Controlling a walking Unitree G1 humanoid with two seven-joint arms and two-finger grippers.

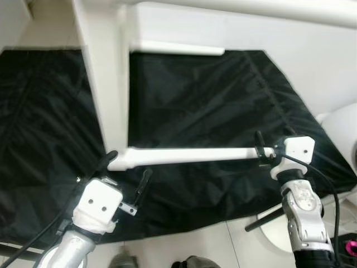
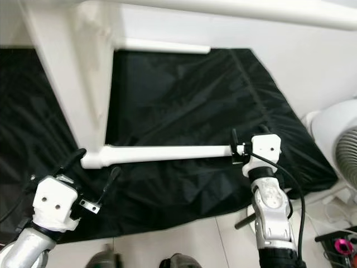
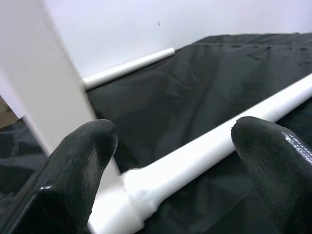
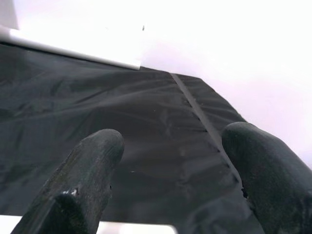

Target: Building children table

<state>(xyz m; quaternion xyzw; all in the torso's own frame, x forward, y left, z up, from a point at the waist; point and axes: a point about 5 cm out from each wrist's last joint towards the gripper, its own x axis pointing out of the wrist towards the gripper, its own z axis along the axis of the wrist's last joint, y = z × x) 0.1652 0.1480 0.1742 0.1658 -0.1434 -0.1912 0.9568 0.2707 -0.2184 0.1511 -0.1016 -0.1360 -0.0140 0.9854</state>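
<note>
— Grippers first: what are they doing?

— Left gripper [image 1: 127,170] sits nearest, low on the robot's left, its two black fingers [image 3: 80,165] spread wide on either side of the near rod [image 1: 189,156], close to where that rod's thicker end meets the flat white panel [image 1: 103,78]. From the wrist, one finger is by the panel and the other past the rod; whether either touches, I cannot tell.

— And the right one?

— Right gripper [image 1: 260,152] is at the rod's other end. Its fingers [image 4: 87,170] stand apart, the rod's tip just showing below them in the wrist view. A black cable runs down its silver arm [image 1: 304,215].

— Where is the table itself?

— Its white parts lie on a black sheet [image 1: 212,100] spread over a raised table top above a pale tiled floor [image 1: 223,245]. The near rod lies across the sheet, level, running from the panel toward the robot's right. The panel rises away toward a white bar [image 1: 251,8] along the top.

— Anything further back?

— A second white rod [image 1: 175,48] juts from the panel at the sheet's far edge, against the white wall [image 1: 301,50]. On the right, a white fan [image 2: 337,145] stands off the sheet.
</note>
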